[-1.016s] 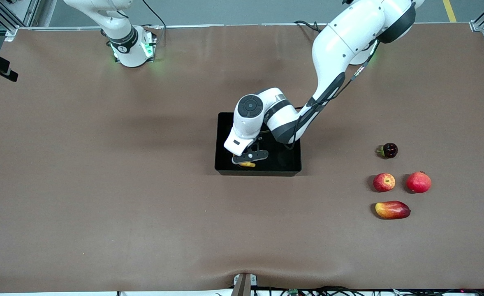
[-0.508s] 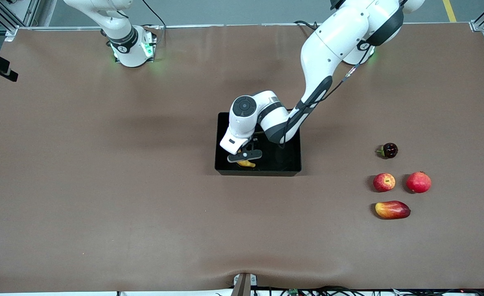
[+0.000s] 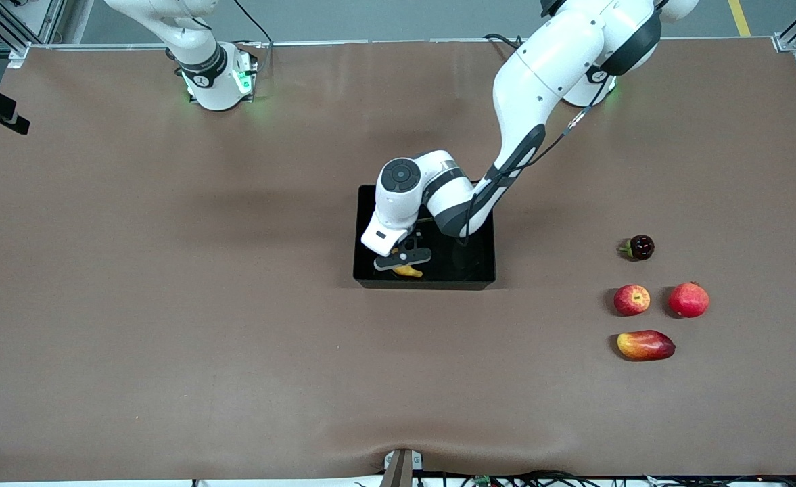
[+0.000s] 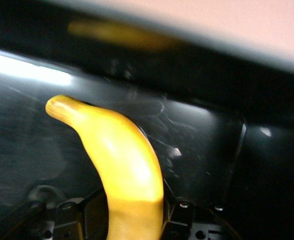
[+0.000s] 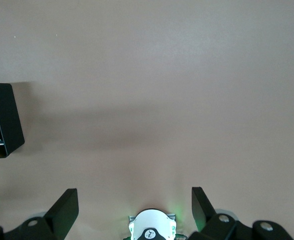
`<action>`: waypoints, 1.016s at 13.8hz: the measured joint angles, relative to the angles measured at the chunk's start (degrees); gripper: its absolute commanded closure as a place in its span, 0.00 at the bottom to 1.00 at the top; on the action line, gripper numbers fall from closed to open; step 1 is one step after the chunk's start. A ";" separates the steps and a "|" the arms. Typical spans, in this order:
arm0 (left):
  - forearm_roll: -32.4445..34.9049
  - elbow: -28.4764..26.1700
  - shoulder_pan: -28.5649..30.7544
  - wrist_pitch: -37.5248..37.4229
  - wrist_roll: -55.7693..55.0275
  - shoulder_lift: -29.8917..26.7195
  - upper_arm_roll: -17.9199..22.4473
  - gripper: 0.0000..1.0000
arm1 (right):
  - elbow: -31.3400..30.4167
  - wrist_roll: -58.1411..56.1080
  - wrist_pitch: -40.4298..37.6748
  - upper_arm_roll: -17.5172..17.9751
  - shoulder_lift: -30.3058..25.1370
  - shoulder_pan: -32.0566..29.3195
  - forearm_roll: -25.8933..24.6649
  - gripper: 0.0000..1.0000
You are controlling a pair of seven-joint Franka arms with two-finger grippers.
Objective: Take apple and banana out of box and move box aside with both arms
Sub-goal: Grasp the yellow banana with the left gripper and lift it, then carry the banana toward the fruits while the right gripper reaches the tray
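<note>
Now front: left gripper (image 3: 406, 265) down in glossy black box (image 3: 482, 267), clamped on banana (image 3: 408, 271) for lifting out; streaked apple (image 3: 631, 299) already on table toward left arm's end | left wrist: smooth curved banana between fingers (image 4: 175, 220) | right wrist: right gripper (image 5: 135, 207) waits, spread wide over cloth.

Glossy scuffed black plastic box (image 3: 482, 270), smooth waxy yellow banana (image 4: 119, 160), matt brown cloth-like table cover (image 3: 168, 338)

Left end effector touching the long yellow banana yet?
Touching. Left wrist view shows the left end effector shut on the long yellow banana, fingers flanking it.
</note>
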 measured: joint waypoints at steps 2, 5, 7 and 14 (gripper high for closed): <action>0.03 0.52 0.02 -3.84 0.00 -3.88 0.04 1.00 | -0.04 0.00 -0.01 0.00 0.05 0.00 0.00 0.00; 0.03 0.62 -0.26 -7.94 -0.01 -10.53 -0.03 1.00 | -0.27 0.00 -0.01 0.06 1.07 0.00 0.00 0.00; 0.03 0.64 0.63 -11.62 1.07 -14.67 0.21 1.00 | -0.34 -0.08 0.00 0.15 1.94 0.00 0.00 0.00; -0.03 -4.59 15.37 -19.15 24.63 -21.14 0.56 1.00 | -1.11 -2.29 3.87 1.22 11.47 3.24 0.53 0.00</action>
